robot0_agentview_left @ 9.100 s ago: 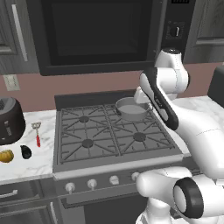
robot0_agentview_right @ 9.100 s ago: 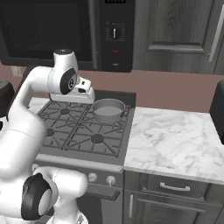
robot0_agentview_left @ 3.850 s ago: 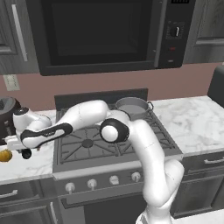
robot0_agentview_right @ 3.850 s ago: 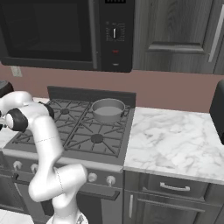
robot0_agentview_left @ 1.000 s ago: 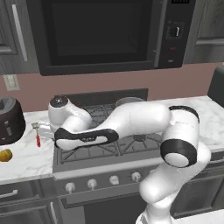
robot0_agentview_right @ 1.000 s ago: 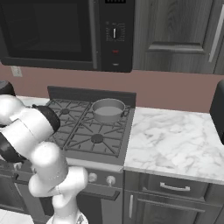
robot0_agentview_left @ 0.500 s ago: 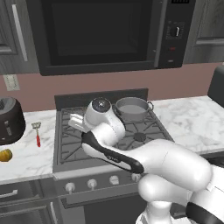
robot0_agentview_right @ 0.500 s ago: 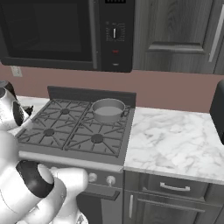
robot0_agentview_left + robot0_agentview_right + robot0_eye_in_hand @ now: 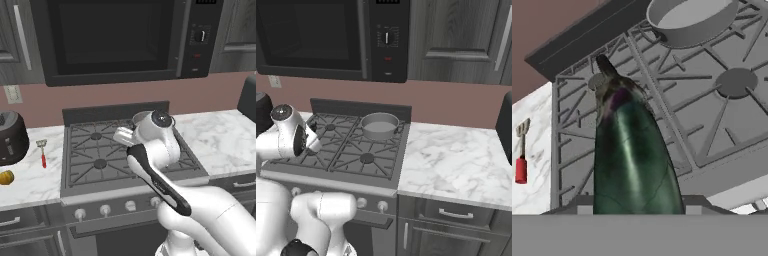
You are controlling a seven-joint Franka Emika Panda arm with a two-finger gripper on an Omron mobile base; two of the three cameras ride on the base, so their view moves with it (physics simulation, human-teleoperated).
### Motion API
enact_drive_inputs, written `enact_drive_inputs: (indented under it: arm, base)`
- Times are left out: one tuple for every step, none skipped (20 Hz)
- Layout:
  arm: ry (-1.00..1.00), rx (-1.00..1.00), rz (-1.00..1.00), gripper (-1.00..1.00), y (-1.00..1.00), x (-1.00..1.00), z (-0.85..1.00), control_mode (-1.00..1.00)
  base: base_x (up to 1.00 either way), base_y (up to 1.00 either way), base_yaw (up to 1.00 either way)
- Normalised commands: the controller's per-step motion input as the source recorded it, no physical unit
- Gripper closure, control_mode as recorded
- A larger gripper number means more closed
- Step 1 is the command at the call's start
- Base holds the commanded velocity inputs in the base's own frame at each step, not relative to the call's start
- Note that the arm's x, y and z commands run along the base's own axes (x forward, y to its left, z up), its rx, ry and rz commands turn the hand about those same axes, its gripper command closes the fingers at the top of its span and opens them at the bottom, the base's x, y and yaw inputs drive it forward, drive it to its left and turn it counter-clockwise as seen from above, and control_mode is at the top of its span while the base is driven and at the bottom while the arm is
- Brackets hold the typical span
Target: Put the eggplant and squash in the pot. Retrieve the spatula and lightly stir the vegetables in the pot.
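Note:
The eggplant (image 9: 632,155), dark purple-green and glossy, fills the middle of the hand view, and my gripper (image 9: 639,206) is shut on its lower end. It hangs over the stove grates. The grey pot (image 9: 692,19) stands on the back burner, up and to the right of the eggplant; it is also seen in the right base view as the pot (image 9: 380,125). The spatula (image 9: 42,152), with its red handle, lies on the left counter. The yellow squash (image 9: 6,177) sits at the far left counter edge.
A black appliance (image 9: 10,137) stands at the back of the left counter. The microwave (image 9: 115,35) hangs over the stove (image 9: 100,155). A marble counter (image 9: 456,160) runs to the right of the stove.
The arm has swung right, from the left counter near the spatula to over the stove, carrying the eggplant with it. Pot, spatula and squash have not moved.

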Motion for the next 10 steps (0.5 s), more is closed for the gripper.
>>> enact_drive_inputs:
  arm:
    - [0.0,-0.28,0.15,1.0,-1.0,-0.22,0.57,-1.0]
    - [-0.02,-0.29,0.18,1.0,-1.0,-0.22,0.59,-1.0]
    - [-0.02,-0.31,0.19,1.0,-1.0,-0.24,0.54,-1.0]
    - [-0.01,-0.34,0.22,1.0,-1.0,-0.22,0.5,-1.0]
    - [0.0,-0.37,0.25,1.0,-1.0,-0.22,0.4,-1.0]
    - [0.0,-0.41,0.29,1.0,-1.0,-0.18,0.35,-1.0]
    - [0.0,-0.44,0.36,1.0,-0.8,-0.12,0.27,-1.0]
    - [0.0,-0.44,0.41,1.0,-0.85,-0.16,0.25,-1.0]
    - [0.0,-0.44,0.47,1.0,-0.81,-0.19,0.19,-1.0]
    - [0.0,-0.41,0.48,1.0,-0.97,-0.21,0.09,-1.0]
  base:
    - [0.0,0.0,0.0]
    - [0.0,0.0,0.0]
    - [0.0,0.0,0.0]
    - [0.0,0.0,0.0]
    - [0.0,0.0,0.0]
    - [0.0,0.0,0.0]
    - [0.0,0.0,0.0]
    - [0.0,0.0,0.0]
    - [0.0,0.0,0.0]
    - [0.0,0.0,0.0]
